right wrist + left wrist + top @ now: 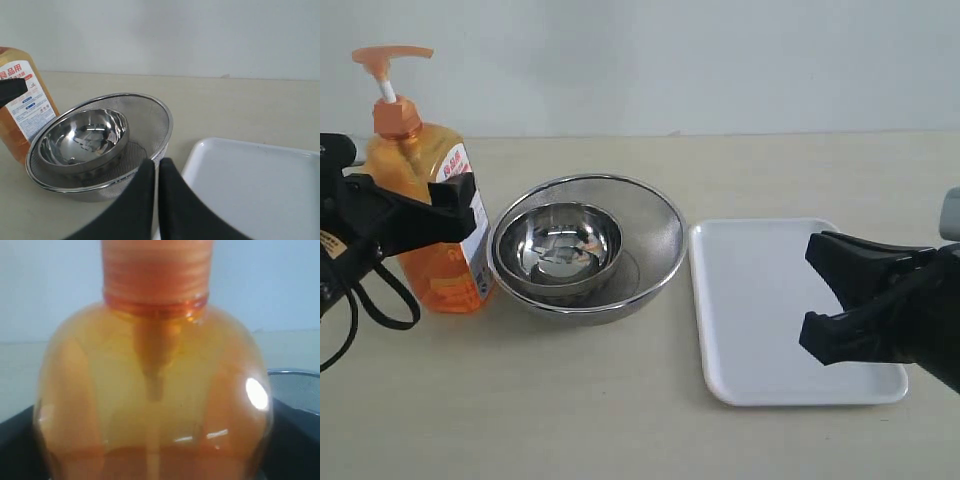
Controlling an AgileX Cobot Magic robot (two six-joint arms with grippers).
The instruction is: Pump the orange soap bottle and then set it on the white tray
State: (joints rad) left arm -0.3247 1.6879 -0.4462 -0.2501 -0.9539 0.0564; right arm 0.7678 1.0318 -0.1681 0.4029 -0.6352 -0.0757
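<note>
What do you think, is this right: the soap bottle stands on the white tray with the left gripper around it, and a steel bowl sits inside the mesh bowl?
Not quite: the orange soap bottle stands on the table beside the mesh bowl, not on the white tray, as the exterior view shows. The rest holds: left gripper around it, steel bowl inside the mesh bowl.

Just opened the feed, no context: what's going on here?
The left hand has its fingers on either side of the soap bottle, which stands on the table left of a mesh bowl with a smaller steel bowl in it. The pump head is up. The right hand hangs over the near right part of the white tray, holding nothing. The bottle is not on the tray yet.
</note>
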